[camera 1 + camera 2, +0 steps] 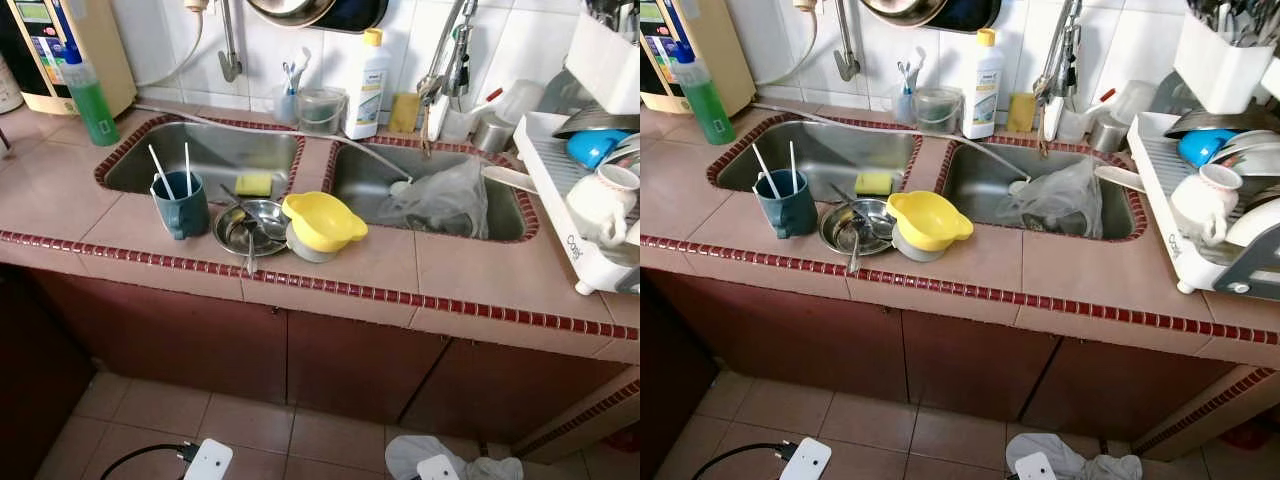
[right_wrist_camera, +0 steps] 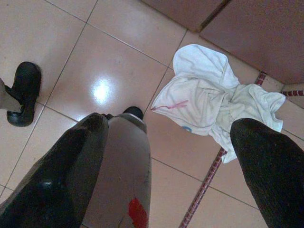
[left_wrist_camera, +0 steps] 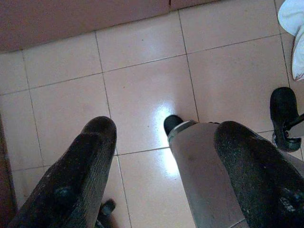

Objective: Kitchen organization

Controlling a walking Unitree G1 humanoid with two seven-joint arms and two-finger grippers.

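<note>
On the bench [image 1: 470, 270]: one mug [image 1: 181, 205] holding two straws at 9 o'clock of one steel bowl [image 1: 249, 228]; one yellow bowl [image 1: 322, 222] at its 3. Two sinks [image 1: 215, 155]. Left hand [image 3: 164, 166] and right hand [image 2: 171, 161] hang released over floor.

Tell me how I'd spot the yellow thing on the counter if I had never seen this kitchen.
Find the tiled counter with two steel sinks. On the strip of counter in front of the divider between them stands the yellow bowl, a small plastic one with lips at its rim, resting on a pale container. To its left lie a steel dish of cutlery and a dark teal mug; it is the only bright yellow one there.
</note>
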